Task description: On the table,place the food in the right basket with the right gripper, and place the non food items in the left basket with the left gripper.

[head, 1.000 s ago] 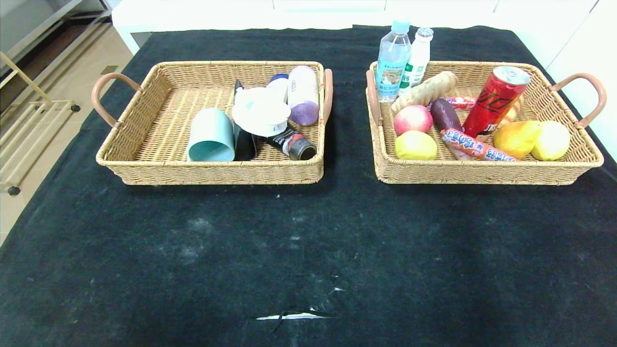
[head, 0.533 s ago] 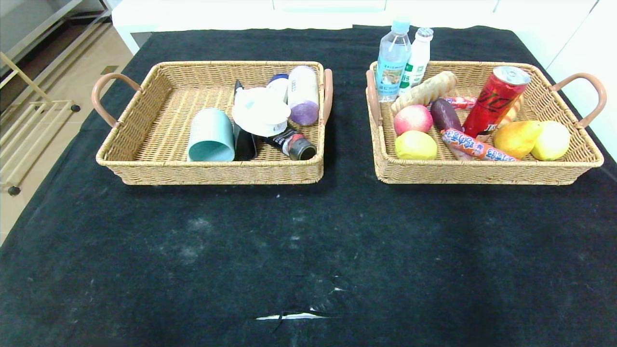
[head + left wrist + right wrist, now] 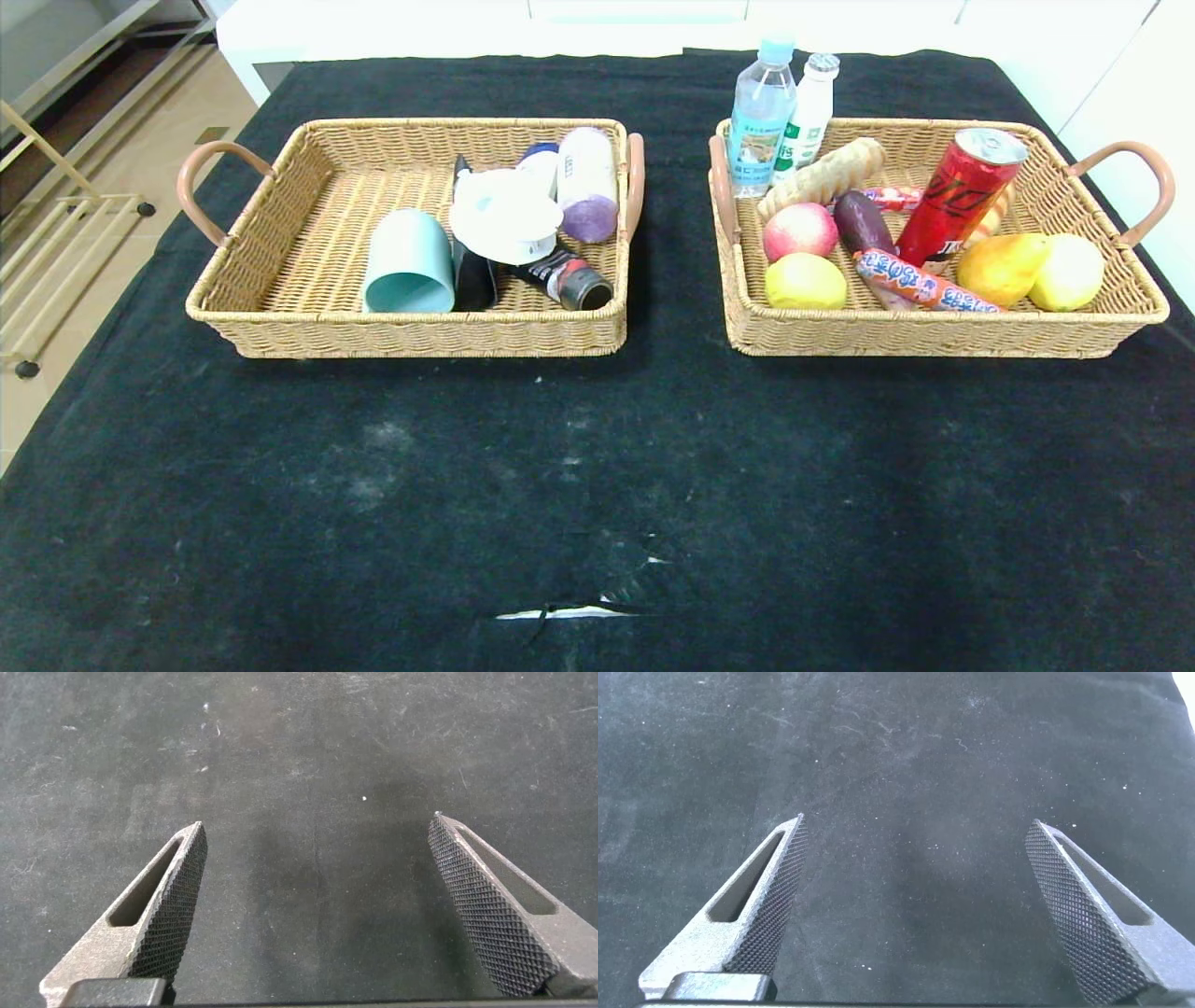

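The left wicker basket [image 3: 280, 280] holds a teal cup [image 3: 408, 263], a white lid [image 3: 505, 217], a white and purple bottle [image 3: 587, 183] and dark tubes [image 3: 566, 277]. The right wicker basket [image 3: 934, 331] holds a red can [image 3: 962, 196], an apple [image 3: 799, 231], a lemon [image 3: 805, 282], a pear [image 3: 1002, 268], bread [image 3: 822, 177], sausages [image 3: 920, 285] and two bottles [image 3: 761, 117]. Neither gripper shows in the head view. My left gripper [image 3: 318, 835] is open and empty over bare black cloth. My right gripper [image 3: 917, 826] is open and empty over bare black cloth.
The black cloth [image 3: 597, 485] covers the table and has a small white tear [image 3: 565, 613] near the front edge. A white counter [image 3: 653, 23] runs behind the table. A gold-coloured rack [image 3: 47, 252] stands on the floor at the left.
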Robot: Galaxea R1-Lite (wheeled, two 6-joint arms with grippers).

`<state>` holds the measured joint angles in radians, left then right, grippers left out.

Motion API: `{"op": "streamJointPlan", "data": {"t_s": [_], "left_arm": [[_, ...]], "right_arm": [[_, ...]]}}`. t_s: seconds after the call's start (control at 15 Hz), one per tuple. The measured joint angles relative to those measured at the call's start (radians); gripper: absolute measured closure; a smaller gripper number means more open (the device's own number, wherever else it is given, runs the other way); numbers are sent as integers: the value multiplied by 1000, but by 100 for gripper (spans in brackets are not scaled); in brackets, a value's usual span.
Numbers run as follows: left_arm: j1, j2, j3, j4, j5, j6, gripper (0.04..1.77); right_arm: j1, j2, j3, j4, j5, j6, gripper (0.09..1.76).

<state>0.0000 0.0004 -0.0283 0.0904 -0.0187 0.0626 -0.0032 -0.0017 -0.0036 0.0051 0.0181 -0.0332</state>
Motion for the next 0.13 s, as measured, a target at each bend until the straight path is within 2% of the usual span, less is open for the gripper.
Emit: {"op": "streamJointPlan", "data": {"t_s": [0.13], "left_arm": [[0, 0, 1, -1, 1, -10, 9]], "right_arm": [[0, 0, 0, 0, 0, 0, 15]]}}
